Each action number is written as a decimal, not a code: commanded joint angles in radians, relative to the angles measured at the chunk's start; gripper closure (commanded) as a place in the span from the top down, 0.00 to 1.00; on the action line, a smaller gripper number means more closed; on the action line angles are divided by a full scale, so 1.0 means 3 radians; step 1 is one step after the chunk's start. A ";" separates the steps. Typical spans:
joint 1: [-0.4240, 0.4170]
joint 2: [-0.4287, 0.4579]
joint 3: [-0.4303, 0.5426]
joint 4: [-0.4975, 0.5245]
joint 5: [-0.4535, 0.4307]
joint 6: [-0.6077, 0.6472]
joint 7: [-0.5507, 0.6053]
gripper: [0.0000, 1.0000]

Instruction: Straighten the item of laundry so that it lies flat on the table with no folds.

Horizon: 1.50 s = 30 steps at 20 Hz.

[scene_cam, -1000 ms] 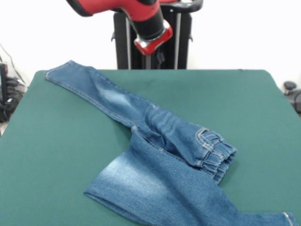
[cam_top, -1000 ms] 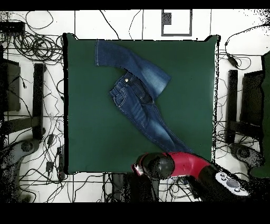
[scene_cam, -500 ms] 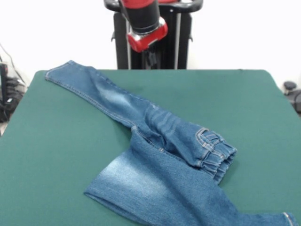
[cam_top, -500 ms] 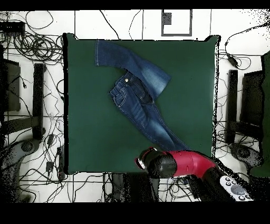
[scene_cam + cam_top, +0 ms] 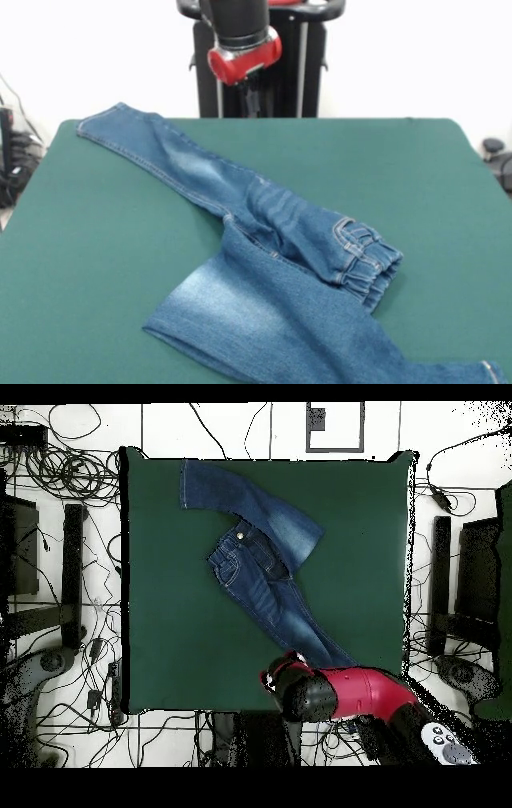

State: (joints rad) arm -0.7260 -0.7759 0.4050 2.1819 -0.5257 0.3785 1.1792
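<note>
Your gripper (image 5: 250,94) hangs to one side of the jeans' (image 5: 272,264) far leg end; grip state unclear. One leg's folded across on the table (image 5: 432,184).

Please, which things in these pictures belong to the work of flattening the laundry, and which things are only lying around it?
Belong to the job:
- jeans, one leg folded across the other
- green table
- gripper, above the table's edge, touching nothing

Just lying about:
- cables on the floor
- robot pedestal
- black stands beside the table

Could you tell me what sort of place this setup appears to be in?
Probably a robotics lab: a green-topped table with jeans on it, loose cables across the floor, and a red robot arm.
</note>
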 commanded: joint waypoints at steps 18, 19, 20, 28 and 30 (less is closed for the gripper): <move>0.0512 0.0171 0.0119 -0.1325 0.0191 0.0907 0.0132 0.00; 0.0548 0.0193 0.0092 -0.1392 0.0203 0.0943 0.0179 0.00; 0.0582 0.0209 0.0069 -0.1442 0.0228 0.0988 0.0237 0.00; 0.0458 0.0057 0.0172 -0.1380 0.0467 0.0910 0.0258 0.00; 0.0462 -0.0057 0.0092 -0.1362 0.0543 0.1036 0.0307 0.00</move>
State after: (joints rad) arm -0.5921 -0.7901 0.4015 1.7986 -0.4263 0.5810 1.1794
